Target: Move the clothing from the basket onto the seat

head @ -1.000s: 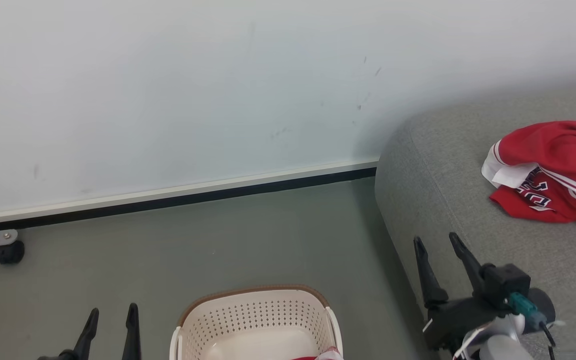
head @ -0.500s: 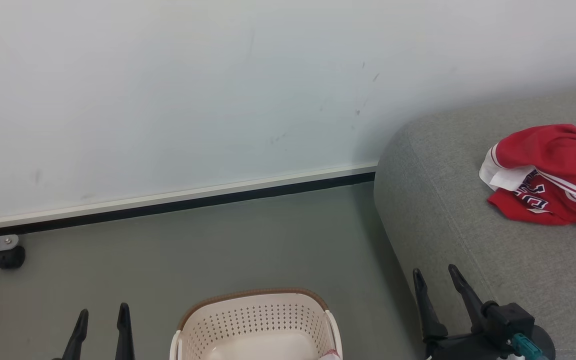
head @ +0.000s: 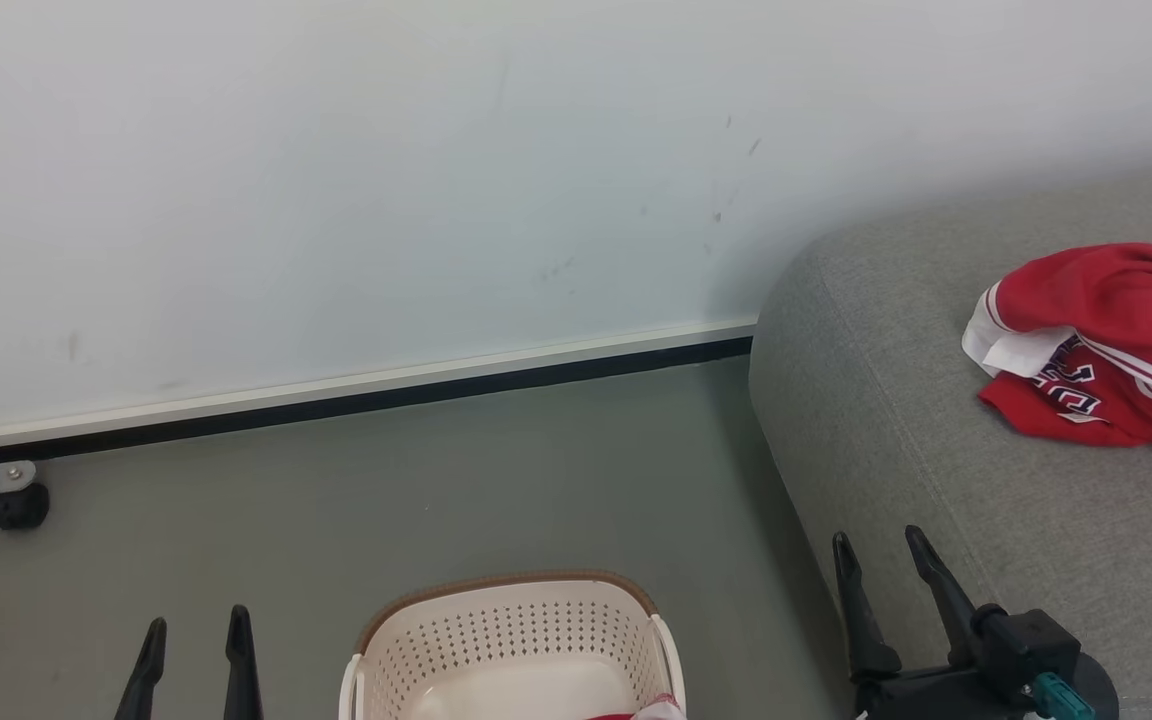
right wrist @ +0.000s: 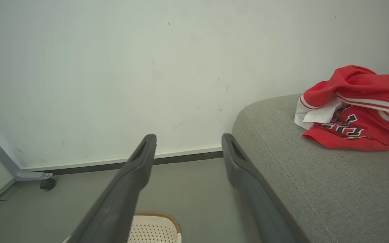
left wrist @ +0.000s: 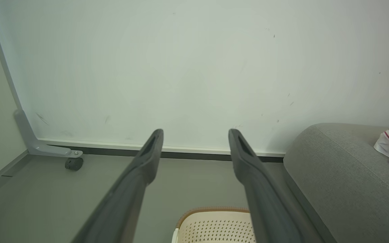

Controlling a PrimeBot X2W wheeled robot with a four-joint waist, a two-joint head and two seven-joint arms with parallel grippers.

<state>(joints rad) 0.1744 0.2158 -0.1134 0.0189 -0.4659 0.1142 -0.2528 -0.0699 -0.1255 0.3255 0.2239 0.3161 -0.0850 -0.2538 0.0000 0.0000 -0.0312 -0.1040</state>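
- A crumpled red garment [head: 1101,340] lies on top of the grey seat [head: 936,470], at the right of the head view; the picture's right edge cuts it off
- The heap is wider than it is tall in that view, so its long axis runs left to right across the seat
- Its white lining and striped trim sit at the left end, pointing toward the seat's rounded corner; the dark lettering lies face up on the nearer part
- The cream basket [head: 506,640] stands on the grey floor [head: 436,480] at the bottom centre, near the seat's side but apart from it, open top upward
- Just its rounded far end with the brown rim is in view, so its long axis cannot be told
- A scrap of red and white cloth [head: 636,712] peeks out at the basket's near right corner, at the bottom edge
- The left gripper [head: 196,620] is at the lower left, over the floor beside the basket, its two dark fingers pointing up the view toward the wall [head: 336,200], spread wide and holding nothing
- The right gripper [head: 878,537] is at the lower right, by the seat's curved side, fingers also pointing up the view, spread wide and holding nothing, well short of the red garment
- A black caster wheel [head: 20,507] rests on the floor at the far left, below the wall's dark skirting strip [head: 386,398]
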